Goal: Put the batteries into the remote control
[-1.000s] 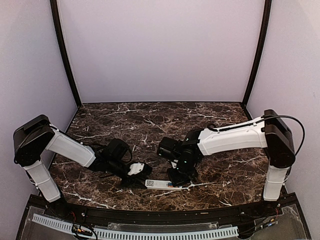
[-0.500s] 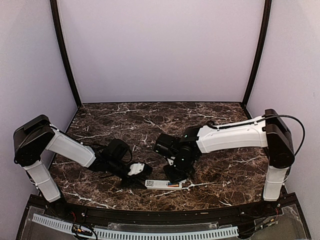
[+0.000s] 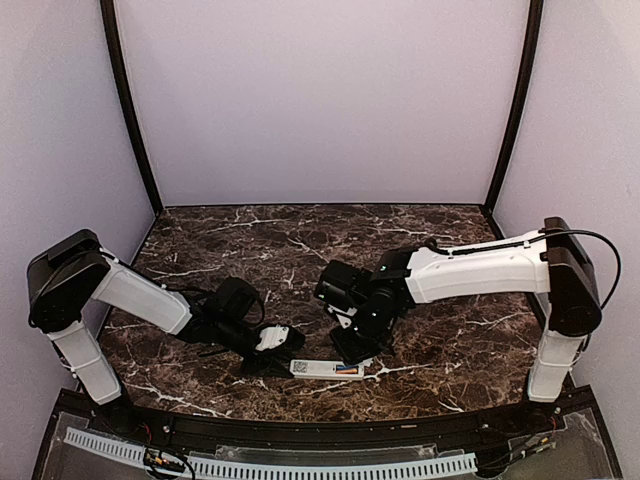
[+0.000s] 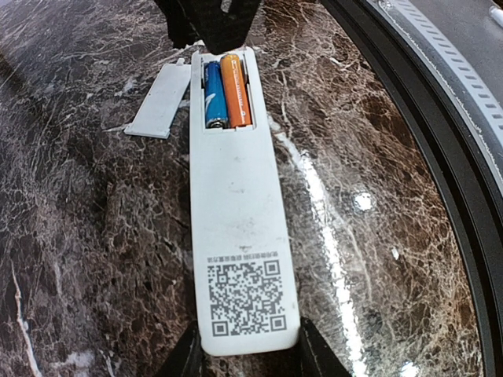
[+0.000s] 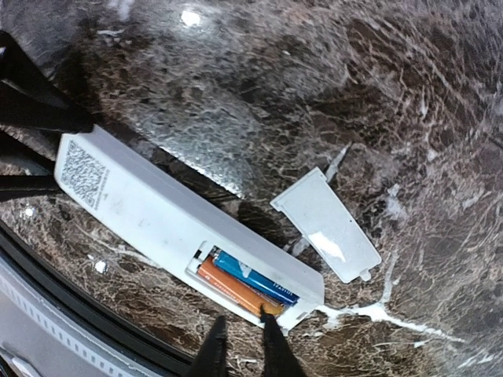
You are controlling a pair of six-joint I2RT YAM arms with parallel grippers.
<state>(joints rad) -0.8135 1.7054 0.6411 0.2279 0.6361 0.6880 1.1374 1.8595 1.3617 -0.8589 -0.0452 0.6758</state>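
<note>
Near edge of the dark marbled stone bench [image 3: 450, 370]: the slim white plastic remote control [image 4: 236, 220] lies back up, the left pincer [image 4: 247, 357] pinching its sticker end. The right pincer [image 5: 242, 345] is narrowly spread and empty. A flat white cover [image 4: 161, 98] lies loose beside it. The blue and orange-red cylindrical batteries [image 4: 228, 90] fill the recess, so loading looks done.

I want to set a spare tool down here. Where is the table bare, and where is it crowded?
Bare: the far half of the table, up to the back wall. Crowded: front centre, where the remote, cover, left gripper and right gripper meet.
</note>
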